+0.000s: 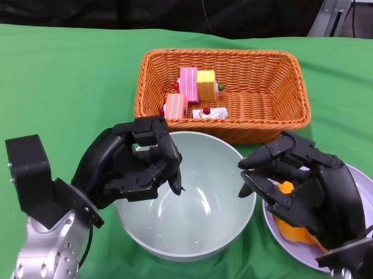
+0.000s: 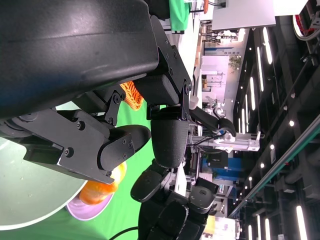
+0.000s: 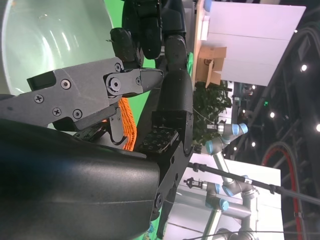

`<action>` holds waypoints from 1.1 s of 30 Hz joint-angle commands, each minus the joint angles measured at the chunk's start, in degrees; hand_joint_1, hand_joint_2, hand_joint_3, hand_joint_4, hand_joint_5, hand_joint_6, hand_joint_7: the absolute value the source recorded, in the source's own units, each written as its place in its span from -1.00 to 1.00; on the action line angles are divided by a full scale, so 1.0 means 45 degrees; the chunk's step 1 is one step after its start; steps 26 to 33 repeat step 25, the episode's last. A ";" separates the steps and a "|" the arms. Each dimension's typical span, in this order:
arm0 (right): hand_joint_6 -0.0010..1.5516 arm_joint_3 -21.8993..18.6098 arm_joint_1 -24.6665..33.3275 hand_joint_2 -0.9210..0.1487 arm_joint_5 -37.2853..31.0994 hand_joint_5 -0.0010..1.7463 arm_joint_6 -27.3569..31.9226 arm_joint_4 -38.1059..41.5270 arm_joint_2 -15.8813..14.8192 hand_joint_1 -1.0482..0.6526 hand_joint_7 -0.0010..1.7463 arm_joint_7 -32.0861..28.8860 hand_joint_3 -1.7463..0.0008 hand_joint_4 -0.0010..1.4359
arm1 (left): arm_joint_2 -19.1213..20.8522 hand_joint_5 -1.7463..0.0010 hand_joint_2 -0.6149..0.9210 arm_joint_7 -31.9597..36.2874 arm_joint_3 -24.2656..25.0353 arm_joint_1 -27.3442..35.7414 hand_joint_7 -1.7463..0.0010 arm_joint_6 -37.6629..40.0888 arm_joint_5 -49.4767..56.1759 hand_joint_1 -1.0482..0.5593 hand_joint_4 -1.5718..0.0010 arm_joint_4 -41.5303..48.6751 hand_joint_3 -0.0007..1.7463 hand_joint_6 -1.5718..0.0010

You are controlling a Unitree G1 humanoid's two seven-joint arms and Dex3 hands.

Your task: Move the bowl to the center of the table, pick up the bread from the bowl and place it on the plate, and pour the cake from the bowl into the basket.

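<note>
Head view: left hand (image 1: 133, 165) hovers over empty pale-green round bowl (image 1: 196, 222); right hand (image 1: 301, 180) spread, holding nothing.

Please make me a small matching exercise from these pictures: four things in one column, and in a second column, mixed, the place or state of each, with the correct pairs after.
Things
1. pale green round bowl
2. orange woven wicker basket
3. orange bread
4. lilac round plate

Places or states
A. holds the pink and yellow cake pieces
B. lies on the plate, under the right hand
C. empty, with the left hand above it
D. at the right edge of the table, beside the bowl

Pairs: 1-C, 2-A, 3-B, 4-D
</note>
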 commanded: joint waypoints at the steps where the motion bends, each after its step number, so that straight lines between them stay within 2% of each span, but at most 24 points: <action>1: -0.02 -0.0078 0.0033 -0.99 0.0064 0.58 -0.0101 -0.0024 -0.0126 -0.06 0.15 -0.0010 0.82 0.12 | 0.0079 -0.78 0.64 -0.0152 0.0208 -0.0051 -0.50 -0.0026 0.0063 0.21 -0.05 0.0104 0.04 -0.04; 19: -0.04 -0.0157 -0.0138 -1.00 0.0129 0.59 -0.0528 0.0432 -0.0089 -0.06 0.16 0.0101 0.82 0.09 | -0.0032 -0.76 0.67 -0.0246 0.0433 -0.0150 -0.48 -0.0143 0.0325 0.20 -0.04 0.0426 0.00 -0.04; 23: -0.05 -0.0168 -0.0159 -1.00 0.0276 0.60 -0.0555 0.0463 -0.0061 -0.01 0.16 0.0168 0.79 0.09 | -0.0080 -0.76 0.68 -0.0309 0.0460 -0.0160 -0.48 -0.0132 0.0309 0.19 -0.03 0.0499 -0.01 -0.03; 25: -0.04 -0.0177 -0.0166 -0.97 0.0292 0.61 -0.0586 0.0475 -0.0036 0.06 0.15 0.0151 0.70 0.09 | -0.0088 -0.76 0.68 -0.0318 0.0464 -0.0154 -0.47 -0.0108 0.0310 0.19 -0.02 0.0498 -0.01 -0.03; 33: -0.04 -0.0177 -0.0166 -0.97 0.0292 0.61 -0.0586 0.0475 -0.0036 0.06 0.15 0.0151 0.70 0.09 | -0.0088 -0.76 0.68 -0.0318 0.0464 -0.0154 -0.47 -0.0108 0.0310 0.19 -0.02 0.0498 -0.01 -0.03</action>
